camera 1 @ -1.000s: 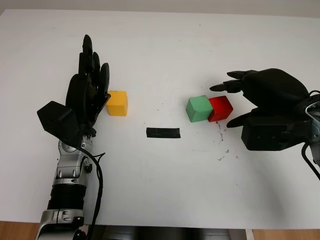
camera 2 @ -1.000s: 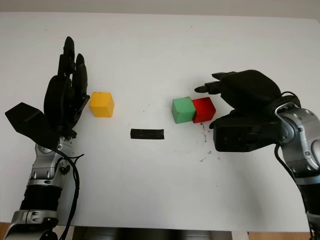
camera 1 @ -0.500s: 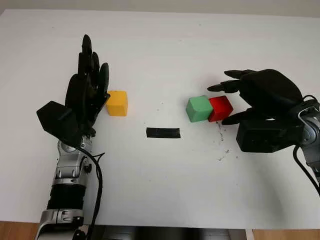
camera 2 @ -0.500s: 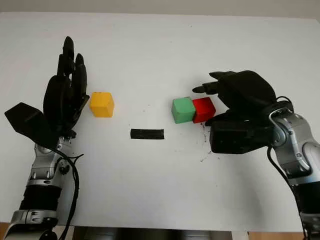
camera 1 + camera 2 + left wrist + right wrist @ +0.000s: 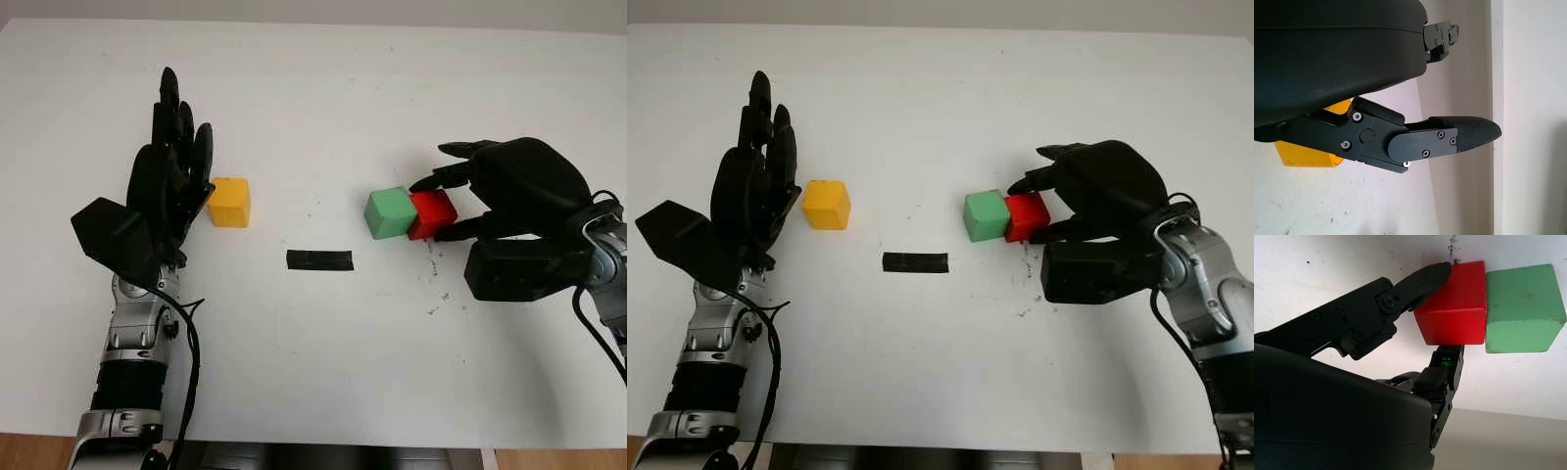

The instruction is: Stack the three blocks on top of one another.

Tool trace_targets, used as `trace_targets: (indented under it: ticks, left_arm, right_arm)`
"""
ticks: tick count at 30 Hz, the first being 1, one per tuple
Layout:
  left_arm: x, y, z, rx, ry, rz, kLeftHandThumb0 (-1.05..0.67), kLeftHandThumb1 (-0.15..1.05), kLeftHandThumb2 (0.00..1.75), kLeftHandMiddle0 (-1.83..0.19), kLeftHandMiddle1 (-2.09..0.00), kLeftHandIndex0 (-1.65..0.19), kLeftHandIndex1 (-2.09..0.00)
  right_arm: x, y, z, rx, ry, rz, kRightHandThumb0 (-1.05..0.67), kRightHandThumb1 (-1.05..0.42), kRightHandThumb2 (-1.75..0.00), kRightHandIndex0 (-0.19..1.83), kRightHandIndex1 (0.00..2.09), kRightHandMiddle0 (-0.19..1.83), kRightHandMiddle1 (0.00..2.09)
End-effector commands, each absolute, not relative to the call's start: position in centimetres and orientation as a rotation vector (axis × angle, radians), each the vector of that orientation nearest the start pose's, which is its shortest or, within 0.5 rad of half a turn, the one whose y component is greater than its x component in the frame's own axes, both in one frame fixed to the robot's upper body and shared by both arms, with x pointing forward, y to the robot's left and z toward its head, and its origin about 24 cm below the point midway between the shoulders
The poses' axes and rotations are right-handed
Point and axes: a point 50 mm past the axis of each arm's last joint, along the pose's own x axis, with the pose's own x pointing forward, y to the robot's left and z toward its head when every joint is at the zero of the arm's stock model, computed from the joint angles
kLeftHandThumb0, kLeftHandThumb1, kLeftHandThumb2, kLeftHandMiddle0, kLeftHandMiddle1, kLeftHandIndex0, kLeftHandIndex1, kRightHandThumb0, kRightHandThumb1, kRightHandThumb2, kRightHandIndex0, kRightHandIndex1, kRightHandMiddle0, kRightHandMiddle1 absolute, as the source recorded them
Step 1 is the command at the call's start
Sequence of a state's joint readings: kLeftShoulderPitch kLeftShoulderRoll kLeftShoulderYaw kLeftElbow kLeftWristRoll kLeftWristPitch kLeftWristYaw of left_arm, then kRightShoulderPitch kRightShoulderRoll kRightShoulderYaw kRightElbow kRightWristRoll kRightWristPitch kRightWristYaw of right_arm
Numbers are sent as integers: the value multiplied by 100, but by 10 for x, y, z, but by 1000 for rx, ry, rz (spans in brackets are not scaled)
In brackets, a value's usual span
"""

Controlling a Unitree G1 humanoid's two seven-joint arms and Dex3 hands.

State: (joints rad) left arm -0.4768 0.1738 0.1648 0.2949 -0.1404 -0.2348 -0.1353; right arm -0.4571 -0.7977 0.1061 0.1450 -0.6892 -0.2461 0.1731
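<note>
**A:** How far along is the stack?

**B:** Not begun, by my reading. All three blocks sit on the white table (image 5: 313, 392), none on another. The red block (image 5: 432, 212) lies right of centre, its left face touching the green block (image 5: 390, 212). The yellow block (image 5: 229, 202) is alone, well to the left.

**A:** Is anything being picked up?

**B:** The right hand (image 5: 509, 191) has its fingers around the red block. In the right wrist view one finger (image 5: 1420, 281) presses one face and another fingertip (image 5: 1447, 360) meets the opposite face, so I'd call it a grasp. The block looks to be down on the table, not lifted.

**A:** And the other hand?

**B:** The left hand (image 5: 171, 181) stands just left of the yellow block, open, holding nothing. It seems very close to that block, but I cannot tell whether it touches.

**A:** Anything else on the table?

**B:** A short black strip (image 5: 319, 259) near the middle, between the yellow block and the green one, a little nearer the robot. There are also dark scuff marks (image 5: 433, 284) just near of the red block.

**A:** So what remains?

**B:** Everything that counts: lifting the red block onto another, then bringing the third on top. The green neighbour is flush against the red one, so it may shift as the red one comes up.
</note>
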Motion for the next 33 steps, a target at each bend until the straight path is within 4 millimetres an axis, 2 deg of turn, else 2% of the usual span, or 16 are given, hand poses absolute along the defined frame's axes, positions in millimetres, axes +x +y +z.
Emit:
trace_targets:
  ticks: [1,9,15,25,33]
  left_arm:
    - [333,187,146,16,-454,-56,-78,105,49,16,-6,15,-6]
    - [333,187,146,26,-454,-60,-79,105,50,16,-5,15,-5]
    - [333,187,145,21,-450,-58,-79,105,49,16,-5,16,-5]
    - [332,184,143,11,-446,-65,-79,105,49,16,-5,16,-5]
    - [331,184,141,15,-449,-70,-78,105,49,17,-5,16,-5]
  right_arm:
    - [317,-233,180,-1554,-346,208,-51,-86,-6,47,5,69,87]
    - [316,-235,180,-1544,-361,201,-44,-89,-6,47,5,64,108]
    - [312,-239,190,-1496,-377,146,-40,-91,-5,45,5,57,114]
    - [307,-247,209,-1467,-439,35,-35,-86,-4,47,6,64,112]
    - [298,-235,233,-1381,-503,-33,-30,-85,-5,45,5,65,110]
